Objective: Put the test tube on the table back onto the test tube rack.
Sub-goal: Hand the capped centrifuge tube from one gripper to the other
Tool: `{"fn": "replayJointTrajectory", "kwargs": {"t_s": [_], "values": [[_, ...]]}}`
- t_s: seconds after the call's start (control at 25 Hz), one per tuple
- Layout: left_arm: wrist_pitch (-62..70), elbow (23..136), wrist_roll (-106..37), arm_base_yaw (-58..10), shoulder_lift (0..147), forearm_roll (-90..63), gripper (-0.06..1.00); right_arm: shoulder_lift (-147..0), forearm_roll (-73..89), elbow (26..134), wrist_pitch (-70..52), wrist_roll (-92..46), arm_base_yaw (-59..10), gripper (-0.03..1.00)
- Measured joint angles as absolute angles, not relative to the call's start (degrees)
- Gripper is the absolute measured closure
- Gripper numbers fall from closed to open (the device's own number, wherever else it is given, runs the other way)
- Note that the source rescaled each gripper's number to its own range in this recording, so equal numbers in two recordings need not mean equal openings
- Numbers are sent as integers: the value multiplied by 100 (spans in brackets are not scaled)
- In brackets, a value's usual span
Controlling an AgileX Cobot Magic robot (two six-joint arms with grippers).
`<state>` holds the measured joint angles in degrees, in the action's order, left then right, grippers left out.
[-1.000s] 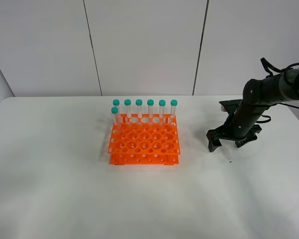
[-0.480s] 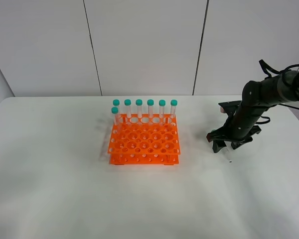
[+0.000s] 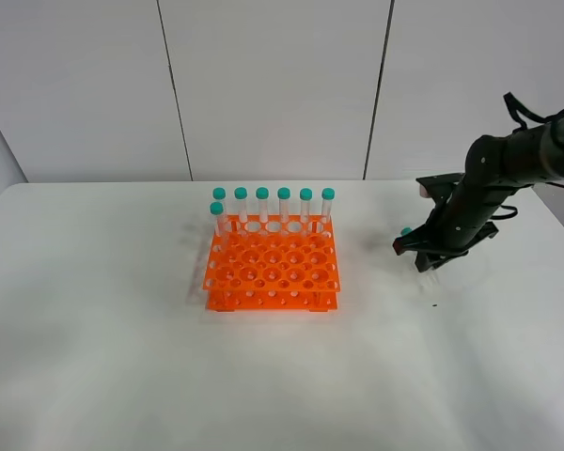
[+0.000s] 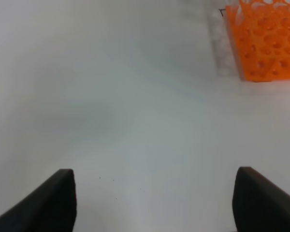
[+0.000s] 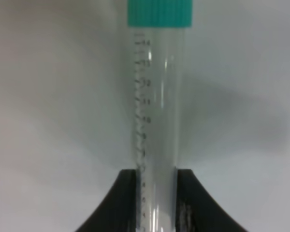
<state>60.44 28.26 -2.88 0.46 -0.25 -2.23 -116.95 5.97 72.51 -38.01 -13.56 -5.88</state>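
Note:
My right gripper (image 3: 430,258) is shut on the test tube (image 5: 157,116), a clear tube with a teal cap (image 3: 406,231). In the right wrist view the black fingers (image 5: 125,198) clamp its lower part and the cap points away. The tube hangs just above the white table (image 3: 122,357), well to the right of the orange test tube rack (image 3: 273,268). Several capped tubes (image 3: 284,207) stand along the rack's back row. My left gripper (image 4: 152,203) is open above bare table, with the rack's corner (image 4: 266,43) far off.
A grey panelled wall (image 3: 263,85) rises behind the table. The right arm (image 3: 493,178) with its cables reaches in from the right edge. The left arm does not show in the high view.
My right gripper has closed on the test tube and lifted it off the table, moving slightly up. The left gripper stays open.

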Motion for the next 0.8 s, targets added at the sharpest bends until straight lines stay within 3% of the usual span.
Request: {"fn": "replayJointTrajectory", "kwargs": {"t_s": [0.44, 0.8], "values": [[6044, 2826, -288, 46, -25, -223, -6, -9789, 571, 7102, -4675, -1398, -588, 95], [6044, 2826, -288, 46, -25, -223, -6, -7682, 552, 5356, -4886, -1398, -588, 95]]}}
